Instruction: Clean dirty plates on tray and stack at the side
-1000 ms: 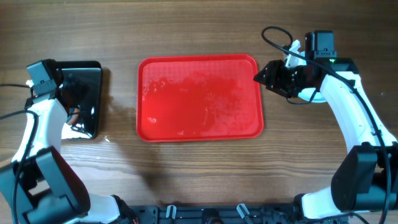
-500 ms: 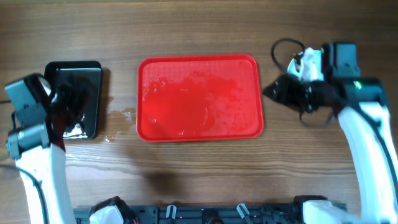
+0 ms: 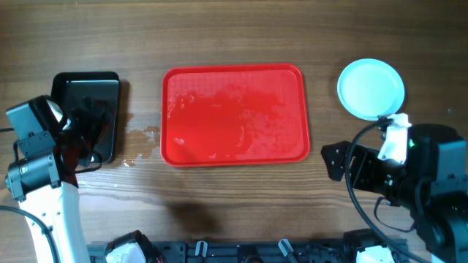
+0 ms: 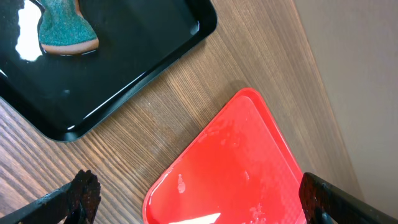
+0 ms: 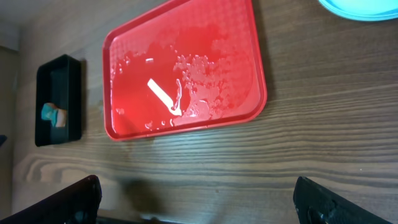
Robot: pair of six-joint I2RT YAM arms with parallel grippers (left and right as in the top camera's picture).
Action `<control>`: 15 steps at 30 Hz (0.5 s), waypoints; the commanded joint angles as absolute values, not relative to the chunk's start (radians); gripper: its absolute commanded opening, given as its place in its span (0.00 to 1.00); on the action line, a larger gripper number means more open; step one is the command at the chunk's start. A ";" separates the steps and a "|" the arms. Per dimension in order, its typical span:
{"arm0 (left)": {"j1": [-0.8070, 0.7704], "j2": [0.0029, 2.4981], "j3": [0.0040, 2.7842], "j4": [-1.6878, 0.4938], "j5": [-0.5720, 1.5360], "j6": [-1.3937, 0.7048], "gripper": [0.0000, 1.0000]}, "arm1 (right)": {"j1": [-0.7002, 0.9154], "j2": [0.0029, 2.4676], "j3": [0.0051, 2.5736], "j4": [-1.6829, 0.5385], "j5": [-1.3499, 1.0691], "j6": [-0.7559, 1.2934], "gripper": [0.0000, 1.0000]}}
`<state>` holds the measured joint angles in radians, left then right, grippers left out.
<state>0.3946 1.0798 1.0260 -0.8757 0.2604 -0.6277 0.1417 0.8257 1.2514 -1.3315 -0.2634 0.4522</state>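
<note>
Plates (image 3: 371,88): a pale round disc from above, on the worktop (image 3: 234,29) beyond the tray's right edge and apart from it; the number stacked cannot be told.
Tray (image 3: 234,113): red, mid-worktop, its face wet with droplets.
Black tray (image 3: 88,117): left of the red one, holding a teal sponge (image 4: 62,28).
Left jaws: spread wide, gripping nothing.
Right jaws: spread wide, gripping nothing.

Ahead of the right jaws, the plates (image 5: 360,6) run off the top edge, and their count cannot be told. Between the left jaws the tray (image 4: 236,168) is cut off below, and the sponge (image 4: 62,31) beyond is cut off above.
</note>
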 commanded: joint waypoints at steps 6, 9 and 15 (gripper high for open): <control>0.395 1.076 1.038 -0.877 0.273 -0.637 1.00 | 0.147 0.824 1.248 -1.332 -0.236 0.475 1.00; 0.395 1.076 1.038 -0.877 0.273 -0.637 1.00 | 0.147 0.836 1.248 -1.332 -0.236 0.474 1.00; 0.395 1.076 1.038 -0.877 0.273 -0.637 1.00 | 0.149 0.857 1.248 -1.328 -0.205 0.472 1.00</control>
